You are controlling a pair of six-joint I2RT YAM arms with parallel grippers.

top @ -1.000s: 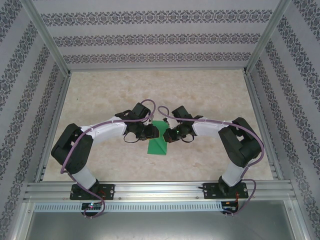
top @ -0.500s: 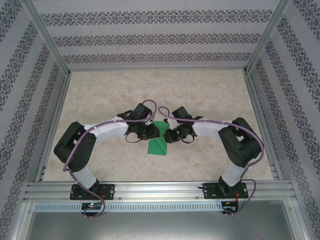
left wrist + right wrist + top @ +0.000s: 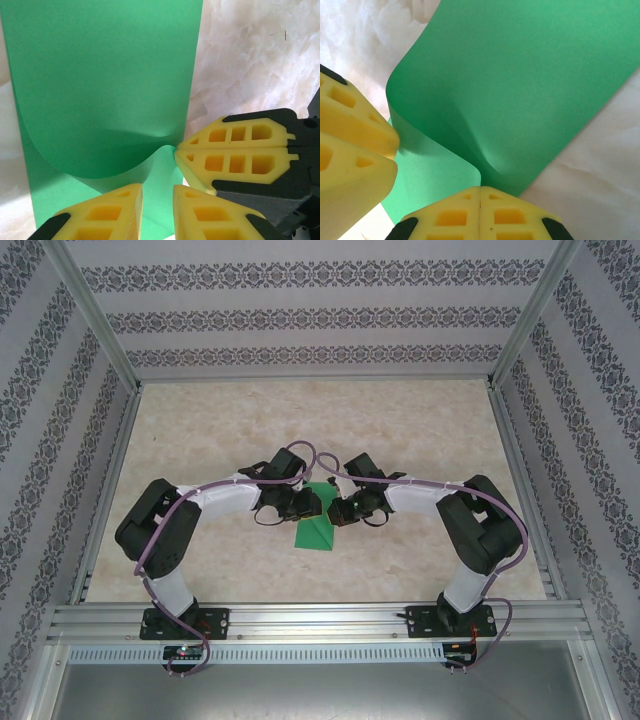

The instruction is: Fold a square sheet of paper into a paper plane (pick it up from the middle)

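You have one marbled table (image 3: 420,430), and it looks the same as a second ago. Two arms reach over it. Your left arm (image 3: 165,530) has swung its elbow inward, towards the middle, since the earlier frames, while your right arm (image 3: 480,525) has held its pose. There is one square sheet of paper (image 3: 314,533), bright green. It lies near the middle of the table between the two wrists, a little towards the near edge, in the same spot as before. It is not flat: the wrist views show one layer curling up and over another, with a soft rounded bend rather than a crease. There are two grippers, tip to tip over the far part of the sheet. Your left gripper (image 3: 157,187) has edged a little to the right, closer to its partner. Its two yellow fingers (image 3: 95,215) stand just above the paper with a narrow gap between them, green showing through the gap, and you can see nothing pinched there. Your right gripper (image 3: 480,189) has not moved. Its two yellow fingers (image 3: 445,217) are pressed together with no gap, clamped on the edge of the sheet, and the paper dimples and lifts just where their tips meet it.
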